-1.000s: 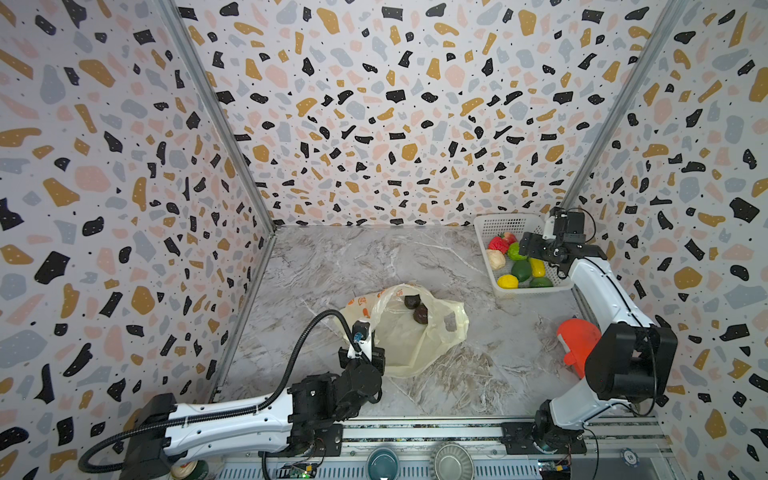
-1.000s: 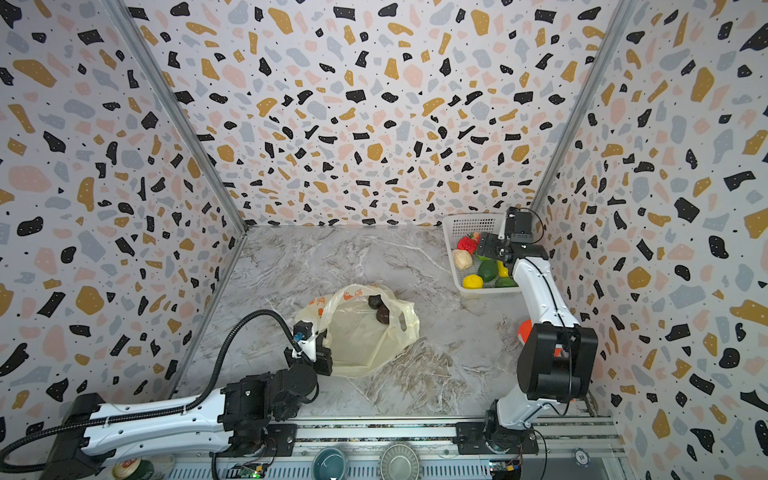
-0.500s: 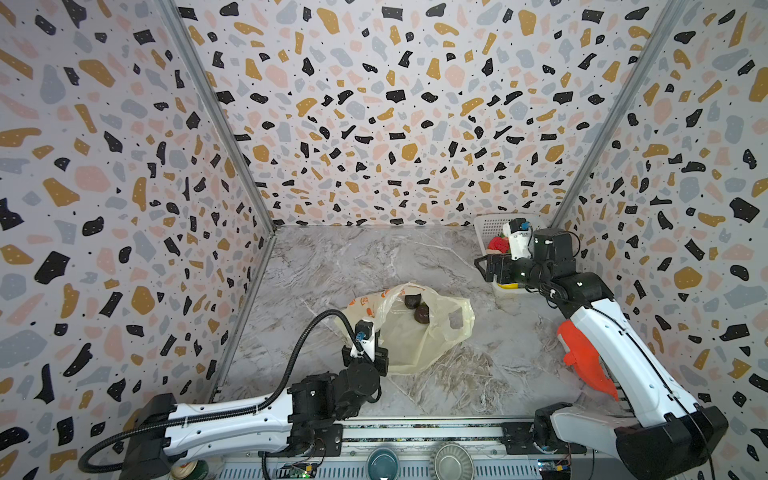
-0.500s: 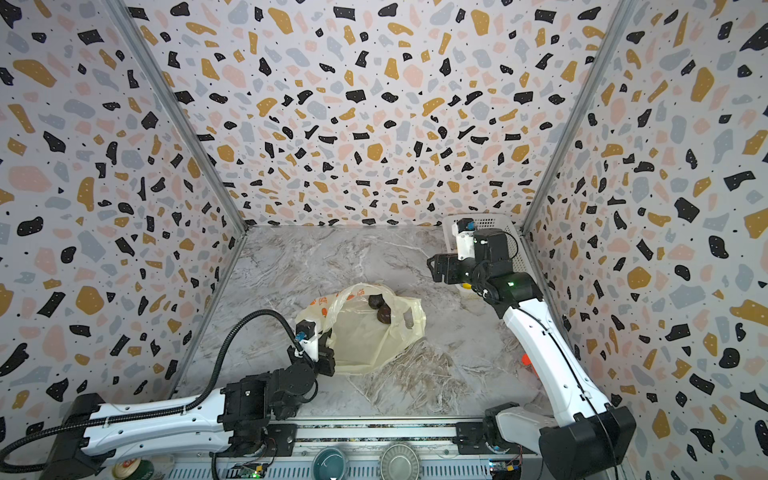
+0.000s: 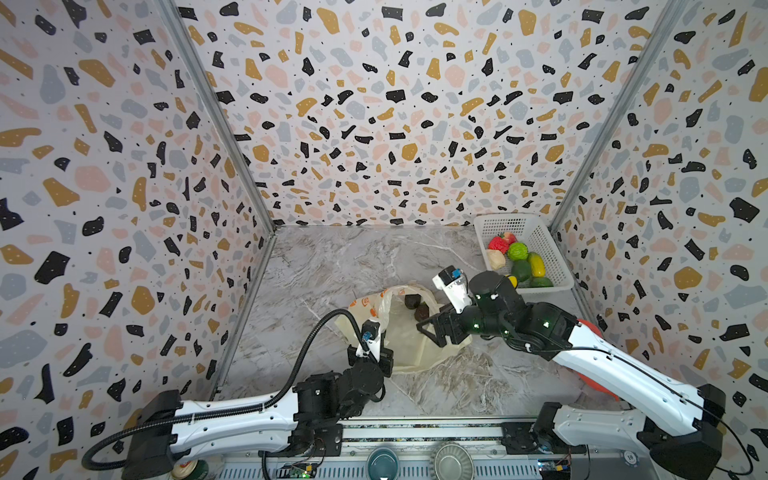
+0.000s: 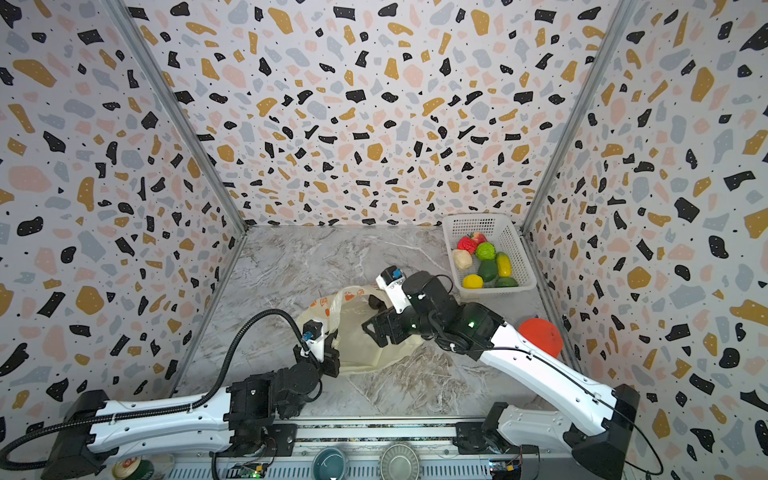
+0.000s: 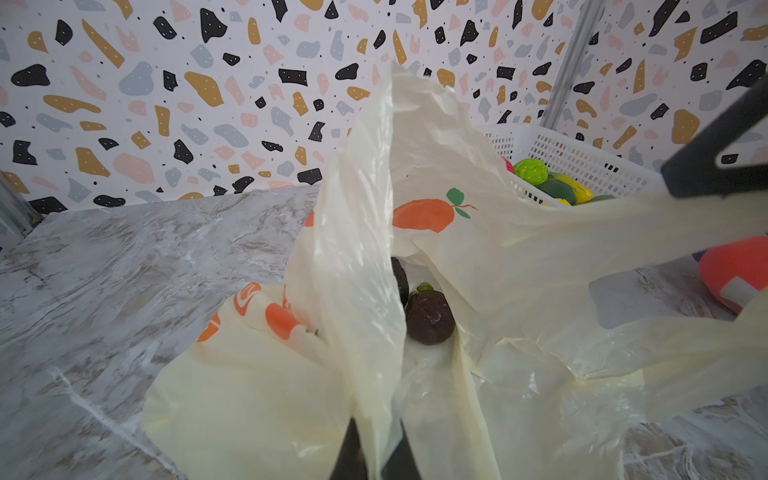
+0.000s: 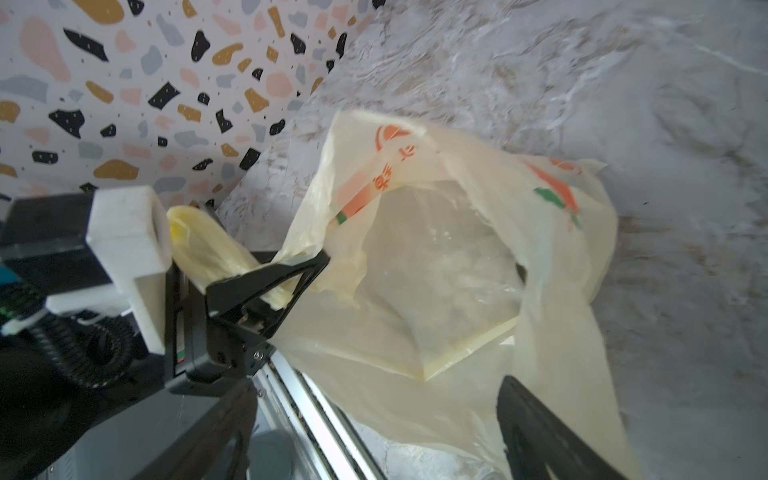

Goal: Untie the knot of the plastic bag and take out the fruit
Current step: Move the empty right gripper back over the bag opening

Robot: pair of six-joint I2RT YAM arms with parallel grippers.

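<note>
From where I stand, the left pincer (image 7: 376,451) is clamped tight on a bunched strip of the thin, translucent pale-yellow plastic bag (image 5: 405,347) with orange printed logos. It holds that strip up off the grey marbled desk (image 5: 332,270). The right pincer (image 5: 430,332) stands wide with nothing in it, poised over the bag's right side. Whether its fingers brush the film I cannot tell.

The bag lies crumpled on the desk, about midway across and toward the front rail, with its mouth gaping open. Two dark round fruits (image 5: 417,305) sit inside it at the far end, touching each other.

Well apart from the bag, in the back right corner, is a white perforated plastic basket (image 5: 542,243). It holds a heap of red, green, yellow and pale fruit (image 5: 517,262). An orange-red rounded object (image 6: 540,336) rests on the desk by the right wall, just beside the right arm.
</note>
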